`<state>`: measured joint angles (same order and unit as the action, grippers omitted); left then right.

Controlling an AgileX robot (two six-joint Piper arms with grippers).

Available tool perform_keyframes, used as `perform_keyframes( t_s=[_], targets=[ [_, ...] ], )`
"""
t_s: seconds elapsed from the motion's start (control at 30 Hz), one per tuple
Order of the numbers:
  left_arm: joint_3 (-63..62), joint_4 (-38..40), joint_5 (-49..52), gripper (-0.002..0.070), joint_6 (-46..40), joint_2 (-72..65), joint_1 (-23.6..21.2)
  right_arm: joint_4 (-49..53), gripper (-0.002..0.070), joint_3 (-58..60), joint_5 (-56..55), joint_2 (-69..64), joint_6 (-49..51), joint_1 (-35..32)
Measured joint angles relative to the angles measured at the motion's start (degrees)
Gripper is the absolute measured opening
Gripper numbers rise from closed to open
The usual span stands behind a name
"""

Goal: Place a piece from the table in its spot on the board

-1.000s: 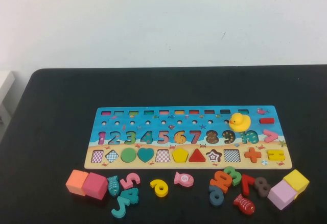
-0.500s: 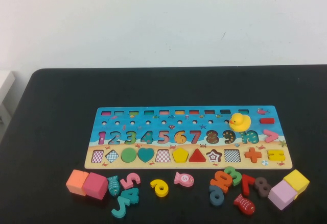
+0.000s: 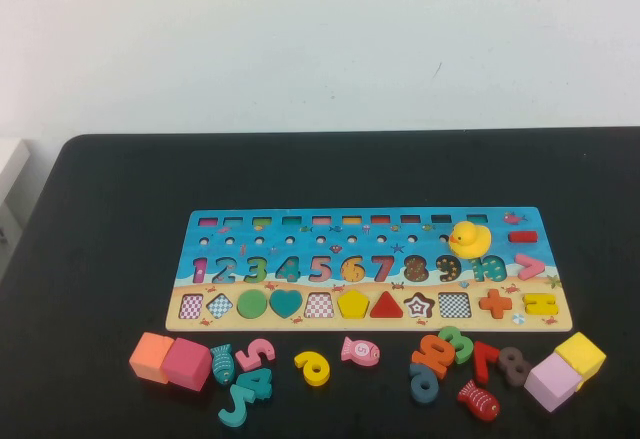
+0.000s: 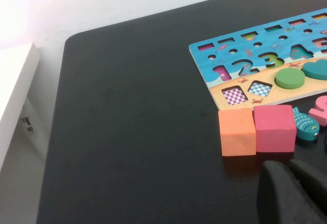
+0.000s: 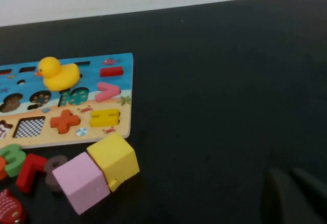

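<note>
four cubes [image 3: 166, 360], both pincers [image 4: 294, 193] parked.

I see open black matte tabletop [image 3: 120, 189] behind, left & right of the long wooden puzzle board [image 3: 368, 269]: free pass there. Board's front edge is crowded: orange + pink cubes [image 3: 171, 360] at front-left, loose wooden numbers and fish [image 3: 450, 359] along front, lilac + yellow cubes [image 3: 565, 368] at front-right. On the board, yellow rubber duck [image 3: 468, 239] stands tall nr its right end.
</note>
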<state>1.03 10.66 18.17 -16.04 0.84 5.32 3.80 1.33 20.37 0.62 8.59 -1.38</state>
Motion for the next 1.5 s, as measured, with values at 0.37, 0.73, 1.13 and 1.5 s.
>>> perform_keyframes(
  t_s=[0.37, 0.73, 1.13, 1.5],
  targets=[
    [0.0, 0.0, 0.0, -0.0001, 0.0, 0.0, 0.0, 6.9, 0.0019, 0.0, 0.1, 0.0, 10.5, 4.0],
    [0.0, 0.0, 0.0, -0.0003, 0.0, 0.0, 0.0, 6.9, 0.0019, 0.0, 0.1, 0.0, 9.8, 4.0],
    [0.0, 0.0, 0.0, -0.0003, 0.0, 0.0, 0.0, 6.9, 0.0019, 0.0, 0.1, 0.0, 9.5, 4.0],
    [0.0, 0.0, 0.0, -0.0003, 0.0, 0.0, 0.0, 6.9, 0.0019, 0.0, 0.1, 0.0, 9.5, 4.0]
  ],
)
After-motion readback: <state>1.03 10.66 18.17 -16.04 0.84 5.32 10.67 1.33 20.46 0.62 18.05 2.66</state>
